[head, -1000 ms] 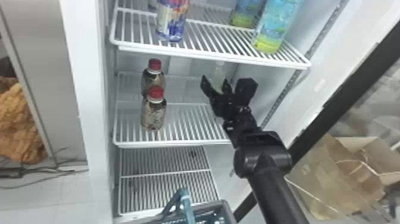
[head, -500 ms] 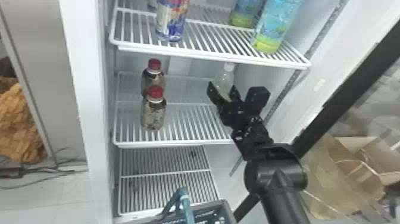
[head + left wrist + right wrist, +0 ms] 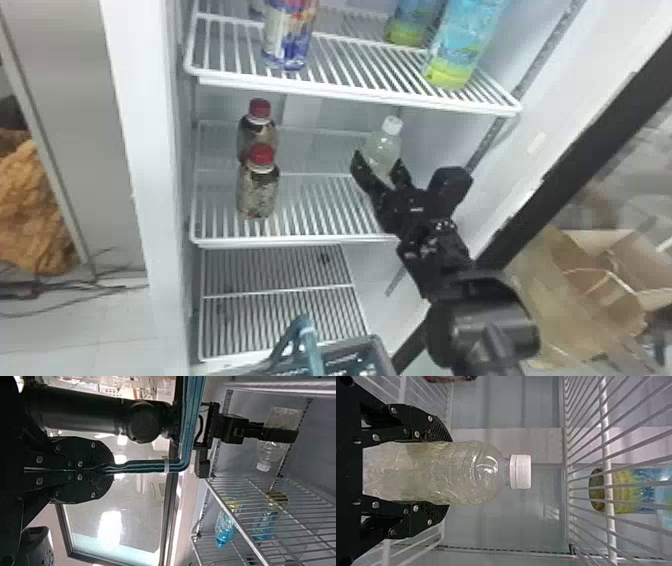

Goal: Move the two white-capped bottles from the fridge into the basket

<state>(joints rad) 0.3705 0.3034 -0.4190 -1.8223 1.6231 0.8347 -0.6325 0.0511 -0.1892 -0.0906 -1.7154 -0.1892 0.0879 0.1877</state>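
Note:
In the head view my right gripper (image 3: 382,167) is shut on a clear white-capped bottle (image 3: 384,146), at the right side of the fridge's middle shelf space. The bottle leans a little, its cap pointing up. In the right wrist view the bottle (image 3: 470,473) lies between both fingers of the right gripper (image 3: 447,473), touching each. The basket (image 3: 350,344) stands low in front of the fridge, its teal handle (image 3: 311,347) raised. In the left wrist view my left gripper (image 3: 113,470) is shut on the teal basket handle (image 3: 138,468).
Two red-capped bottles (image 3: 258,192) stand on the left of the middle shelf (image 3: 310,240). The upper shelf (image 3: 350,92) above the right gripper carries a can (image 3: 289,37) and blue-green bottles (image 3: 462,45). The open door's dark frame (image 3: 590,150) borders the right arm.
The right gripper and the bottle between its fingers have shifted right and slightly down in the head view, toward the front of the fridge. The basket and red-capped bottles have stayed put.

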